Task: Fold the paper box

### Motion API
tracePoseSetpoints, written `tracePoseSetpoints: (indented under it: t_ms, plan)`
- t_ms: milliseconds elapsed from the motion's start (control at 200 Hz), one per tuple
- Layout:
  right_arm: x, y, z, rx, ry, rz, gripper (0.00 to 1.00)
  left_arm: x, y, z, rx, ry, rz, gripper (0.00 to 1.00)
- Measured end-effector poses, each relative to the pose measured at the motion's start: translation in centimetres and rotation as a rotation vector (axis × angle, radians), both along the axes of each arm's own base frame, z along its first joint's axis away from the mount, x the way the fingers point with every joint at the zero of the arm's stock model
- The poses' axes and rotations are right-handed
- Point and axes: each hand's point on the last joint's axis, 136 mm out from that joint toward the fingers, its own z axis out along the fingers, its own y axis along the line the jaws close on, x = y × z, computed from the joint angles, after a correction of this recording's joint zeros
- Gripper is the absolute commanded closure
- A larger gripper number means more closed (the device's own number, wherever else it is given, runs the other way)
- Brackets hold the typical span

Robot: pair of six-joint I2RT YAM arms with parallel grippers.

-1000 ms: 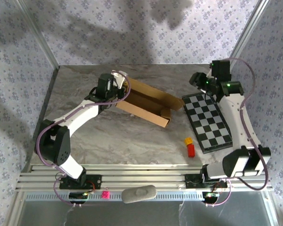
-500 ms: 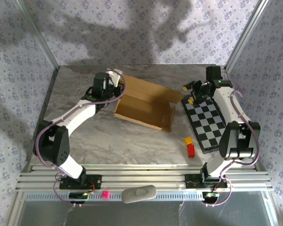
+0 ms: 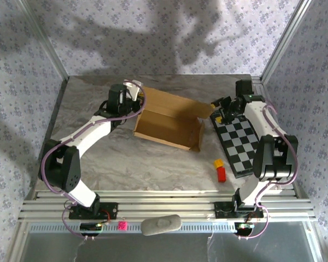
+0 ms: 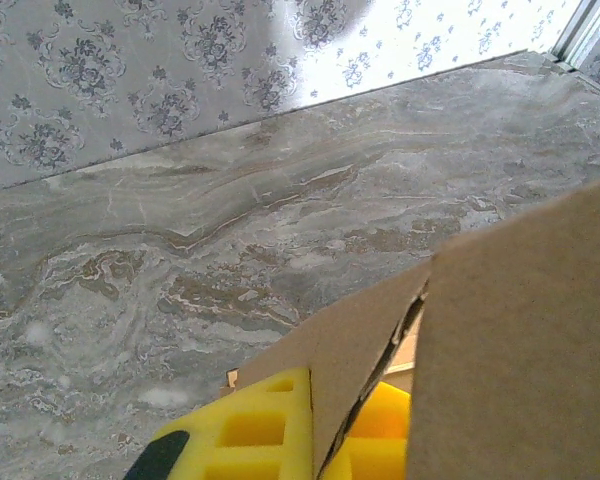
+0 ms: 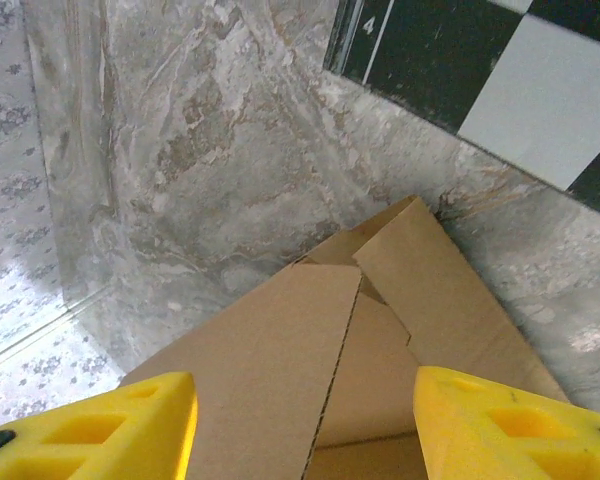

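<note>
Top external view: finds the paper box (image 3: 169, 123) near the middle of the table (image 3: 126, 158), open side up, its far wall standing, just left of the checkered board (image 3: 243, 144). Puts the left gripper (image 3: 135, 102) at the box's left end and the right gripper (image 3: 221, 109) at its right end. From the left wrist, shows yellow fingers (image 4: 245, 435) pinched shut on a thin cardboard flap of the box. From the right wrist, shows yellow fingers (image 5: 100, 425) spread wide apart, holding nothing, with loose corner flaps lying between them. Looks like the middle of the job: walls partly up, end flaps not yet tucked in. Next, probably calls for lowering the right jaws around one end flap, closing on it, then bending it inward. Calls also for a firm pinch on the left end, so as not to slide the box, and for a soft touch, so as not to crush the card.
</note>
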Motion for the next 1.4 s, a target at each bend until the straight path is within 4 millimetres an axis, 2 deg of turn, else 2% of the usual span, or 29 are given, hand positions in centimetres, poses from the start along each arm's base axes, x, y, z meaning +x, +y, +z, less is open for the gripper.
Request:
tracePoseSetpoints:
  t_ms: [240, 380, 560, 670, 750, 870, 905, 930, 1084, 1194, 1399]
  plan:
    - [-4.2, -1.6, -3.3, -0.020, 0.080, -0.044, 0.63, -0.1, 0.4, -0.5, 0.009, 0.022, 0.015, 1.00]
    - [-5.7, -0.9, -5.2, -0.019, 0.123, -0.028, 0.74, -0.2, 1.4, -1.6, -0.002, 0.087, 0.053, 1.00]
    - [-6.8, 1.0, -6.6, -0.026, 0.137, 0.041, 0.80, -0.2, 3.0, -3.0, -0.010, 0.167, 0.100, 1.00]
    - [-6.9, 2.5, -7.6, -0.033, 0.145, 0.097, 0.81, -0.3, 3.6, -3.6, -0.023, 0.208, 0.118, 0.82]
    - [-7.1, 3.5, -8.4, -0.038, 0.159, 0.133, 0.79, -0.6, 4.0, -4.1, -0.027, 0.249, 0.136, 0.62]
    - [-7.2, 4.1, -9.5, -0.046, 0.179, 0.161, 0.78, -0.8, 4.8, -4.6, -0.030, 0.302, 0.170, 0.41]
    - [-7.3, 4.0, -9.6, -0.048, 0.181, 0.164, 0.78, -0.9, 5.0, -4.7, -0.035, 0.316, 0.180, 0.39]
    - [-7.3, 4.0, -9.7, -0.050, 0.180, 0.168, 0.77, -0.9, 5.1, -4.8, -0.045, 0.329, 0.192, 0.34]
    - [-6.8, 3.9, -9.2, -0.060, 0.158, 0.182, 0.75, -1.8, 6.0, -5.1, -0.068, 0.409, 0.255, 0.33]
    - [-6.2, 3.6, -8.6, -0.063, 0.137, 0.183, 0.75, -3.3, 6.9, -4.3, -0.094, 0.443, 0.313, 0.33]
    - [-5.1, 2.2, -7.1, -0.082, 0.088, 0.182, 0.70, -6.4, 7.9, 0.6, -0.210, 0.399, 0.355, 0.34]
